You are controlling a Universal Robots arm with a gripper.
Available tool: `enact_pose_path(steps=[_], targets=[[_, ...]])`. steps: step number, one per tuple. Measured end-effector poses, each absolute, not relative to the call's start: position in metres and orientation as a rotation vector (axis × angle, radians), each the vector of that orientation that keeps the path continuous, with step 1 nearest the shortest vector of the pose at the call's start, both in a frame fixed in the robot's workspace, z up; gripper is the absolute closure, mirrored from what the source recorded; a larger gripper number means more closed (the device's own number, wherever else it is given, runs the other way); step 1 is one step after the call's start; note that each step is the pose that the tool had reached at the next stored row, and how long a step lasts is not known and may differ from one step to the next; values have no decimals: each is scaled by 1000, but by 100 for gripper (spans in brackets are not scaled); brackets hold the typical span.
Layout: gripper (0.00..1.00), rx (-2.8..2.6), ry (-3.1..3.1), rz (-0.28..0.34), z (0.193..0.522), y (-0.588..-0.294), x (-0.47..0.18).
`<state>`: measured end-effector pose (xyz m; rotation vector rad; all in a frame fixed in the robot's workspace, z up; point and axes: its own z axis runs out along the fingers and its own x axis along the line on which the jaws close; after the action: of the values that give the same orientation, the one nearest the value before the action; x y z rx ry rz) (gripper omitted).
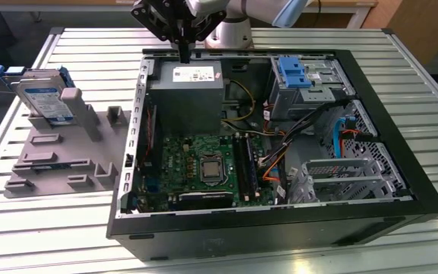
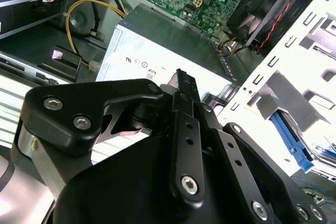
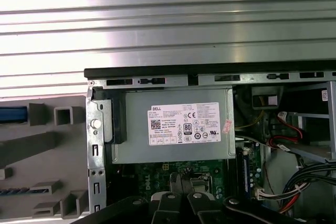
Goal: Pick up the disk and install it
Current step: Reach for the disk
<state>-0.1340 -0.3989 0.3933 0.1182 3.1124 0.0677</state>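
**Fingers closed on nothing, parked over the PC case**

Starting at the fingers (image 1: pixel 183 55): pressed together, nothing gripped, pointing straight down over the far rim of the open computer case (image 1: pixel 280 235). Same deal in the first wrist view, with those fingers (image 3: pixel 176 182) tight against each other, black tips side by side.

Right underneath: a grey power supply (image 1: pixel 185 94) with a white label on top, tucked into the far corner of the case. Further in, a green motherboard (image 1: pixel 203 165) and a tangle of cables (image 1: pixel 268 165). Then a bare metal drive cage (image 1: pixel 348 177) toward the exterior view's right, plus a blue plastic bracket (image 1: pixel 291 71) up near the far wall.

As for the disk (image 1: pixel 43 98): well apart from the fingers, outside the case at the exterior view's left. Standing upright in its blue frame on the grey fixture block (image 1: pixel 59 154), leaning against a grey post, label side facing the exterior camera. Not picked up yet.

All of it sitting on a slatted metal desk (image 1: pixel 44 228).
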Motion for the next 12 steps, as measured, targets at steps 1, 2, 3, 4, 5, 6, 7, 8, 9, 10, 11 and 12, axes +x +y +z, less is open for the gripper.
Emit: enact_pose_path(steps=[1, 2, 3, 4, 5, 6, 7, 8, 9, 10, 11, 12], targets=[[89, 118, 3112, 68, 393, -399, -134], [89, 118, 3112, 68, 393, -399, -135], [89, 118, 3113, 68, 393, -399, -135], [89, 118, 3112, 68, 393, -399, -135], [89, 118, 3113, 68, 393, -399, -135], [89, 118, 3112, 68, 393, -399, -135], [89, 118, 3113, 68, 393, -399, -136], [89, 118, 3112, 68, 393, -399, -136], [89, 118, 3112, 68, 393, -399, -136], [89, 118, 3113, 68, 393, -399, -136], [89, 118, 3112, 68, 393, -399, -136], [89, 118, 3112, 68, 393, -399, -136]])
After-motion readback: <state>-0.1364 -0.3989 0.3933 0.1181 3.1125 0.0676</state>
